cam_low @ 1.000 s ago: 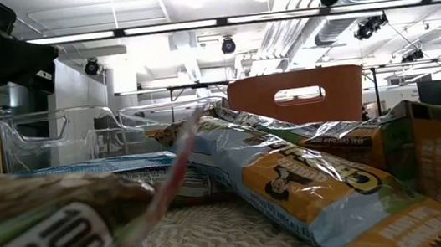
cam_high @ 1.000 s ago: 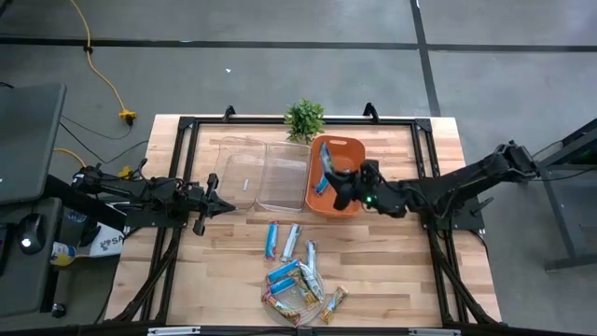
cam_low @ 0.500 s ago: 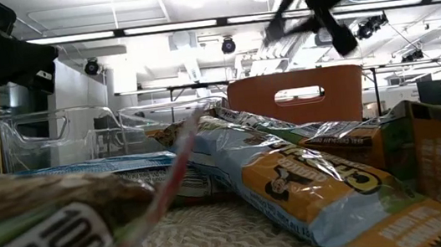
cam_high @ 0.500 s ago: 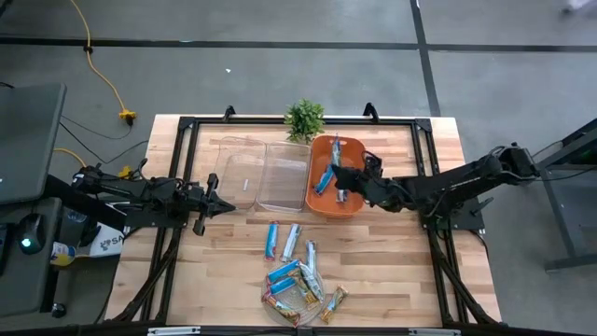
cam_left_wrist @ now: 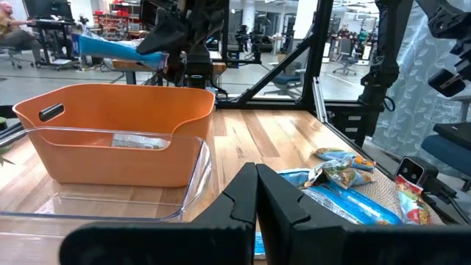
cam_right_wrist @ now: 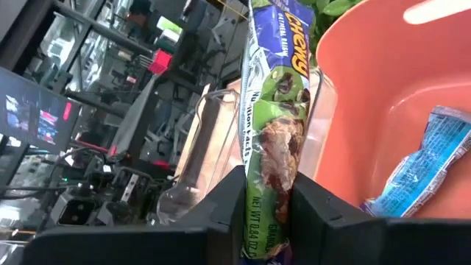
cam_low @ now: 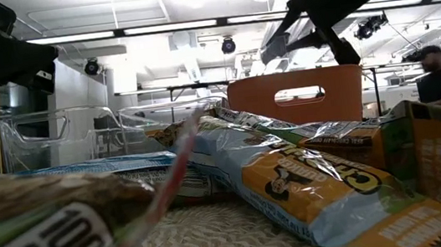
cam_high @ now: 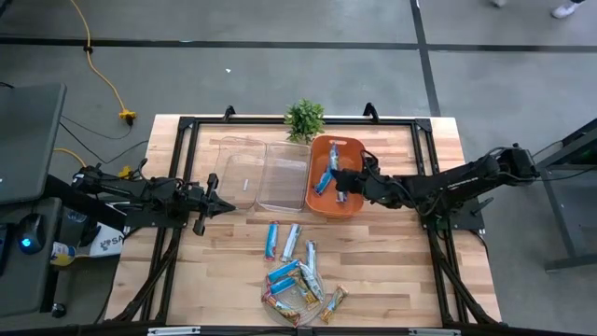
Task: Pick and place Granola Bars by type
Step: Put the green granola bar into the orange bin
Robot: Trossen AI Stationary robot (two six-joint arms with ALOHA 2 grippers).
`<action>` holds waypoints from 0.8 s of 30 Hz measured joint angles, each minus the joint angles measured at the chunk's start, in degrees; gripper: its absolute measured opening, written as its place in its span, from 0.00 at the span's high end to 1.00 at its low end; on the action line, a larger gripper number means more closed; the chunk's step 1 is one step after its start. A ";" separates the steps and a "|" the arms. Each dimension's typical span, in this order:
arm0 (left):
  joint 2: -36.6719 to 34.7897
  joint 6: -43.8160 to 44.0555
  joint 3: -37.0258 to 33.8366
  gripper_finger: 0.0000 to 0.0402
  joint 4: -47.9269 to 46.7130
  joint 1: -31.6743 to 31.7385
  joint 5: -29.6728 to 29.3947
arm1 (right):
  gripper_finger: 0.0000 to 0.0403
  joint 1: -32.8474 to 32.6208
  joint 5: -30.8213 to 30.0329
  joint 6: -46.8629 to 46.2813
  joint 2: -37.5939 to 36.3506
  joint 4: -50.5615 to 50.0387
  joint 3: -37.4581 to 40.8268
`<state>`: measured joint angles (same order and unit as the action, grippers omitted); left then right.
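Since a second ago the right end effector (cam_high: 341,187) has swung from the near rim of the orange plastic bin (cam_high: 353,207) to a spot over its middle and dropped lower, while the left arm has not stirred. The right end effector pinches a green-and-white wrapped chewy granola bar (cam_right_wrist: 274,140) between its two dark fingers (cam_right_wrist: 318,213), the bar standing up out of the grip above the bin's interior. Just beside it on the bin floor lies a shiny blue wrapped bar (cam_right_wrist: 423,165), which the high view also shows leaning toward the bin's left wall (cam_high: 323,175); a silvery wrapper shows through the bin's side in the left wrist view, so at least one or two bars are already sorted here. Left of the orange bin stand two clear plastic containers (cam_high: 284,175), touching one another, and neither seems to hold a bar yet. Nearer the front of the table (cam_high: 401,271), three blue and silver-white bars lie loose on the wood (cam_high: 290,241), and a heap of mixed bars rests on the round woven mat (cam_high: 300,305) at the front edge. By my judgement the sorting is in its early part: most bars wait unsorted. The left end effector (cam_high: 213,203) idles near the table's left edge, fingers pressed together.
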<state>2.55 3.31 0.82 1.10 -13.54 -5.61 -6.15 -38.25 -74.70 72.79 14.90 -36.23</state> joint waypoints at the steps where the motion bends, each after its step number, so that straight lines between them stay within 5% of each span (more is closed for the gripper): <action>1: 0.00 -0.02 -0.02 1.00 -0.01 0.02 0.02 | 0.81 0.00 0.08 0.03 0.00 -0.03 0.02; 11: 0.01 -0.01 0.00 1.00 -0.01 0.01 0.02 | 0.69 0.00 0.09 0.79 0.00 0.04 0.01; 24: 0.00 -0.01 0.00 1.00 -0.02 0.00 0.02 | 0.69 -0.02 -0.78 4.43 0.00 3.04 0.01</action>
<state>2.55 3.30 0.82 1.08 -13.54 -5.58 -6.17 -39.04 -70.27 72.79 17.94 -36.22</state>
